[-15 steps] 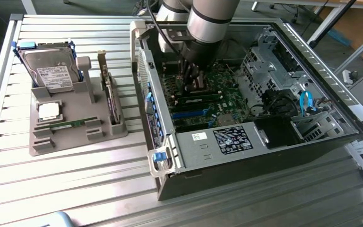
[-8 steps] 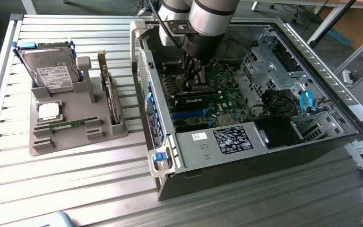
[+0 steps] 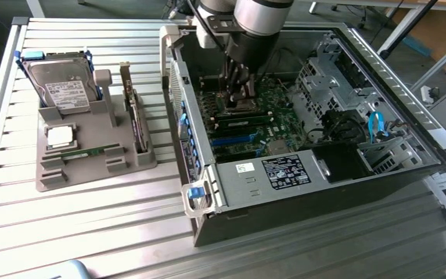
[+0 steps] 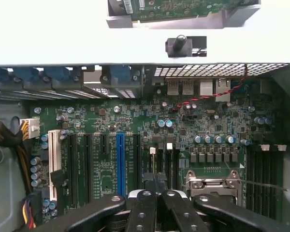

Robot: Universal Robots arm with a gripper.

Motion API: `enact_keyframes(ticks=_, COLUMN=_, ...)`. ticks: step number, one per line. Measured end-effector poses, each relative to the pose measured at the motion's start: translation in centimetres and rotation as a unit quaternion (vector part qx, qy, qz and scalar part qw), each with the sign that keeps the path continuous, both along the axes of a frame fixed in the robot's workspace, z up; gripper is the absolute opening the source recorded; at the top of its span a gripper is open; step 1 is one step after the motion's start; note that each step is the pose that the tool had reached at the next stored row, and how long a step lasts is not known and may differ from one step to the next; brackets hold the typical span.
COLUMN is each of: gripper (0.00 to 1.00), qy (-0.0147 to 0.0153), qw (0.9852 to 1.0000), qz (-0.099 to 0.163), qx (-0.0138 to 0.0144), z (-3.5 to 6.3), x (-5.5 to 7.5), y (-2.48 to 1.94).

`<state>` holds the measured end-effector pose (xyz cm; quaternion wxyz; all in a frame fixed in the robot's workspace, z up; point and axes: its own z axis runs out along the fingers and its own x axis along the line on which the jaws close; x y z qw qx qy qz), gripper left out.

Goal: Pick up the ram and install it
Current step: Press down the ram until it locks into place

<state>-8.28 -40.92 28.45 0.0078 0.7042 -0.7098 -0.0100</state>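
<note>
Tool closed tight inside the PC case, over the motherboard; ram sits in counter holder, unpicked.

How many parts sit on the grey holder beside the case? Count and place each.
4: hard drive upright at the far end, processor in the middle, ram lying at the near end, expansion card on edge beside the case.

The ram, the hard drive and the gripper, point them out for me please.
ram (image 3: 83, 153): exterior view, middle of the green stick lying in the grey holder.
hard drive (image 3: 64, 81): exterior view, its silver top face.
gripper (image 4: 155, 186): wrist view, between its closed fingertips above the motherboard.
</note>
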Motion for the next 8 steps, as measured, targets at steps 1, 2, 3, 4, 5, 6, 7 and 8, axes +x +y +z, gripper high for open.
enact_keyframes(ticks=1, gripper=0.11, qy=0.0, qw=1.0, qz=0.0, qx=0.0, z=0.19, x=0.0, y=0.0)
enact_keyframes(ticks=2, gripper=0.11, qy=0.0, qw=1.0, qz=0.0, qx=-0.0001, z=0.25, x=0.0, y=0.0)
enact_keyframes(ticks=3, gripper=0.11, qy=0.0, qw=1.0, qz=0.0, qx=0.0, z=0.25, x=0.0, y=0.0)
enact_keyframes(ticks=4, gripper=0.11, qy=0.0, qw=1.0, qz=0.0, qx=0.0, z=0.24, x=0.0, y=0.0)
enact_keyframes(ticks=5, gripper=0.11, qy=0.0, qw=1.0, qz=0.0, qx=0.0, z=0.25, x=0.0, y=0.0)
enact_keyframes(ticks=6, gripper=0.11, qy=0.0, qw=1.0, qz=0.0, qx=0.0, z=0.25, x=0.0, y=0.0)
enact_keyframes(ticks=7, gripper=0.11, qy=0.0, qw=1.0, qz=0.0, qx=-0.0001, z=0.26, x=0.0, y=0.0)
enact_keyframes(ticks=8, gripper=0.11, qy=0.0, qw=1.0, qz=0.0, qx=-0.0001, z=0.26, x=0.0, y=0.0)
